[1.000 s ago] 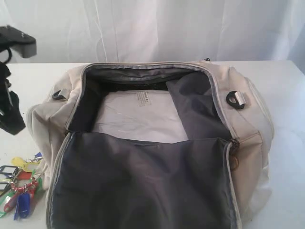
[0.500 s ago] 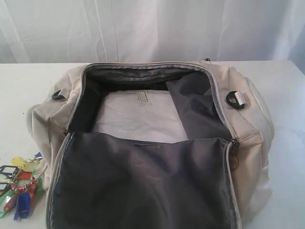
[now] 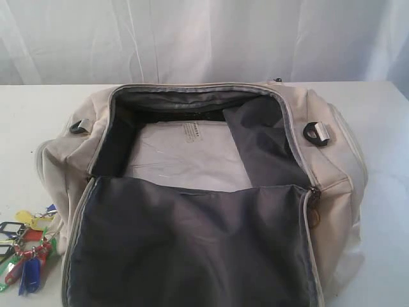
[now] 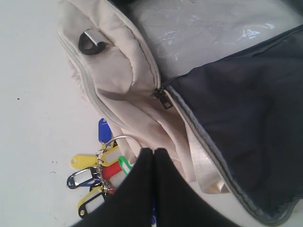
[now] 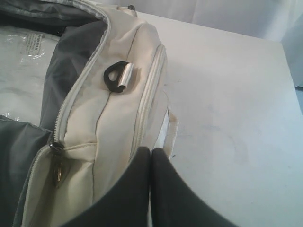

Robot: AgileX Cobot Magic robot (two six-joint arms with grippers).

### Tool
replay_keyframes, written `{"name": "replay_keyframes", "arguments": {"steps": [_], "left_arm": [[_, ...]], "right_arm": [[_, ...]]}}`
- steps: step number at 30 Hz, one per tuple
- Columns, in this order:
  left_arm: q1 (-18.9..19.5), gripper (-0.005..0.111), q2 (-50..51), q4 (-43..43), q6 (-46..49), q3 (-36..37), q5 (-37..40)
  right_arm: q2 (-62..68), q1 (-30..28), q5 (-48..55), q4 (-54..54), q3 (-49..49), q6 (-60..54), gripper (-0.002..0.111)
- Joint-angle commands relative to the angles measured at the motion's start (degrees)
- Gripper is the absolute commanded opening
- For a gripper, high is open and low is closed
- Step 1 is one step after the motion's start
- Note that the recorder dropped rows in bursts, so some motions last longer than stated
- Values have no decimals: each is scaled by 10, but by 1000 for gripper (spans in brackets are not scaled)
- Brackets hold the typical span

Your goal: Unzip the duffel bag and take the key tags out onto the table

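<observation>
The cream duffel bag [image 3: 332,166] lies unzipped in the middle of the white table [image 3: 383,115], its dark grey lid flap [image 3: 192,243] folded forward and a clear plastic sheet [image 3: 192,157] showing inside. The key tags [image 3: 25,246], red, blue, yellow, green and black on metal rings, lie on the table at the bag's left front corner. In the left wrist view my left gripper [image 4: 154,150] hangs above the key tags [image 4: 94,172], shut and holding nothing. My right gripper [image 5: 150,150] is shut and empty over the bag's right end [image 5: 118,113]. Neither gripper shows in the exterior view.
A white curtain [image 3: 204,38] closes off the back. Black strap rings sit on the bag's left [image 3: 78,126] and right [image 3: 316,133] ends. A metal zipper pull [image 4: 163,98] rests at the opening's corner. Bare tabletop [image 5: 227,94] lies right of the bag.
The left arm, seen at the far left edge a second ago, has left the exterior view. The bag and key tags have not moved.
</observation>
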Motion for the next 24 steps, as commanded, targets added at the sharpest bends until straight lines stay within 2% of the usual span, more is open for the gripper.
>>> {"name": "replay_keyframes", "arguments": {"steps": [1,13,20,24], "left_arm": [[-5,0,-3,-15,-5,1,3],[-5,0,-9,-15,-5,18,-14],[17,0,-66,-15,-5,144,-143],[50,0,-106,-15,-5,227,-167]], "right_arm": [[-3,-5,-3,-5,1,2,0],[-3,-5,-3,-5,1,2,0],[-3,-5,-3,-5,1,2,0],[-3,-5,-3,-5,1,2,0]]}}
